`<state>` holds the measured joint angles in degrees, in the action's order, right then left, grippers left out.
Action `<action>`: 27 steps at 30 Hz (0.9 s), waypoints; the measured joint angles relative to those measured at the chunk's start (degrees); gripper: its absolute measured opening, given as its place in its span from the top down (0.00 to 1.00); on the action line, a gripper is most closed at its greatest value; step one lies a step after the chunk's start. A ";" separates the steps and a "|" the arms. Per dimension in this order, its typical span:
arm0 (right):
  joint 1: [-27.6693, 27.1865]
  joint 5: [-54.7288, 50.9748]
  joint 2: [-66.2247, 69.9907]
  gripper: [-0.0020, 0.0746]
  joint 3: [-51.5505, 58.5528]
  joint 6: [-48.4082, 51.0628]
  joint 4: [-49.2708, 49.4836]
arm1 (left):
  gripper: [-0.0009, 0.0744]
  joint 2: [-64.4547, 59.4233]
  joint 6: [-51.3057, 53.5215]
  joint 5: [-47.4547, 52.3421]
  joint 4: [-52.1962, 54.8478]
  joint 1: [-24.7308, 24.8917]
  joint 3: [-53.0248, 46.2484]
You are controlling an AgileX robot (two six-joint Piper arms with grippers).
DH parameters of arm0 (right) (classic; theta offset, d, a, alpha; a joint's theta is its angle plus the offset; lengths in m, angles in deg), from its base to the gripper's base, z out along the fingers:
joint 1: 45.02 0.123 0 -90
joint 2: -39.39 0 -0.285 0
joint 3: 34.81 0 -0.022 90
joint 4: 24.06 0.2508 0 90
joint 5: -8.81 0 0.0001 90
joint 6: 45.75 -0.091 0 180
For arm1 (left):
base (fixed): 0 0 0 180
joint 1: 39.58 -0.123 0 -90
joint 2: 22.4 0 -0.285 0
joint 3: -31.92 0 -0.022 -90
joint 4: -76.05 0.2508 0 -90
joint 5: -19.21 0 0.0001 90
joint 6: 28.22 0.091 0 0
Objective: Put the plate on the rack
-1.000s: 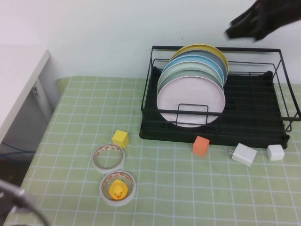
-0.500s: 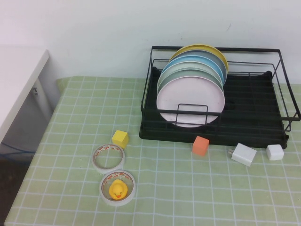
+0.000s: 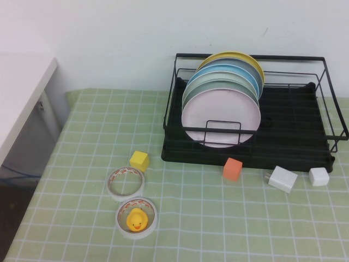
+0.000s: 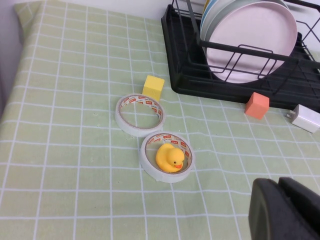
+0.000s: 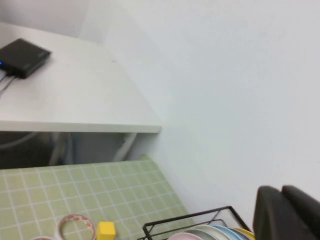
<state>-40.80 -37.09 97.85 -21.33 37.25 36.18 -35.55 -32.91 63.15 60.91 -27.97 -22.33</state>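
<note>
Plate: the pale pink plate [image 3: 221, 117] stands on edge in the rack [image 3: 294, 147], frontmost of a row, leaning back against the mint-green plate [image 3: 210, 84], then blue [image 3: 240, 73] and yellow [image 3: 248, 59] plates behind
Rack: black wire frame on a black tray, at the far right of the counter [image 3: 87, 142], against the wall
Left gripper: the left gripper [image 4: 287, 210] shows only in its wrist view, raised above the near counter, well apart from the rack; its dark fingers sit together, nothing between them
Right gripper: the right gripper [image 5: 287, 212] shows only in its wrist view, high up, well short of the rack's plates and facing the wall; fingers together, holding nothing
Near the rack: orange cube [image 3: 233, 168], white adapter [image 3: 283, 179], small white block [image 3: 319, 176] just in front of it
Left of rack: yellow cube [image 3: 139, 160], a tape roll [image 3: 125, 183], a second roll [image 3: 136, 218] around a rubber duck [image 3: 137, 219]
</note>
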 joint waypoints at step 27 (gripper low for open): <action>0.00 -6.34 -20.68 0.96 20.80 -5.07 -18.67 | 0.99 0.00 0.00 0.12 0.00 0.00 0.00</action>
<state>-40.80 -43.42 77.17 -0.54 32.18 17.52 -35.55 -32.91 63.27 60.91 -27.97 -22.33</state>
